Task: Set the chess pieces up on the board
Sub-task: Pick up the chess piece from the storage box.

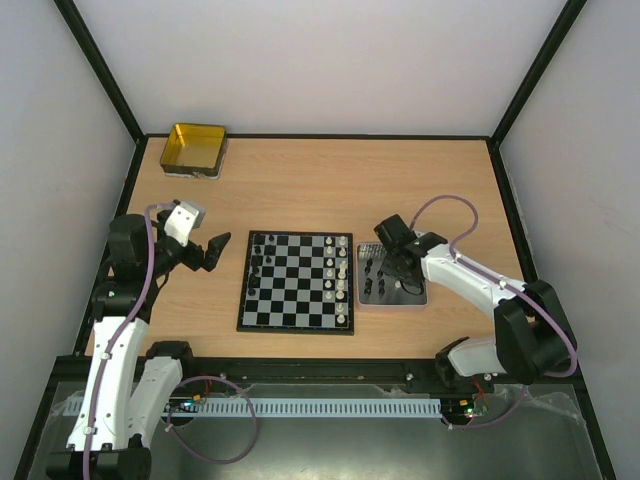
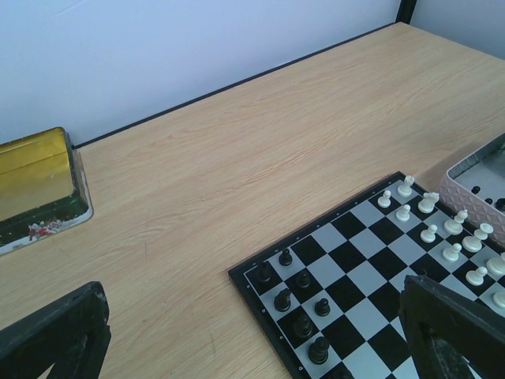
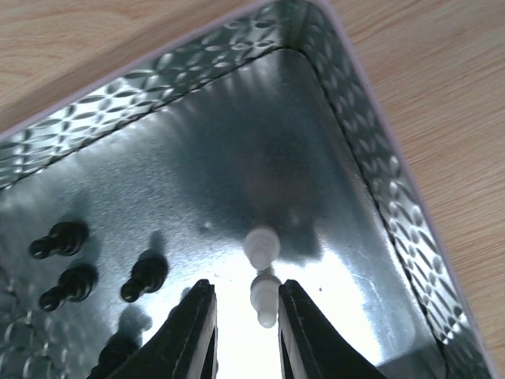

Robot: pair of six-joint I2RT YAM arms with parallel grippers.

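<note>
Right wrist view: your right gripper (image 3: 245,294) stands narrowly parted around a white pawn (image 3: 266,298) on the tray (image 3: 379,197) floor. The wall sits clear at 3 o'clock, black pawns (image 3: 144,275) at 9. Meanwhile your left gripper (image 1: 212,250) hangs spread wide, at 9 o'clock off the board (image 1: 296,300).

A robot test cell in a lab is shown. A wooden table (image 1: 330,185) is enclosed by white walls (image 1: 320,60) and black posts (image 1: 100,70). The left arm (image 1: 110,365) and right arm (image 1: 480,285) are bolted at its edge.
</note>
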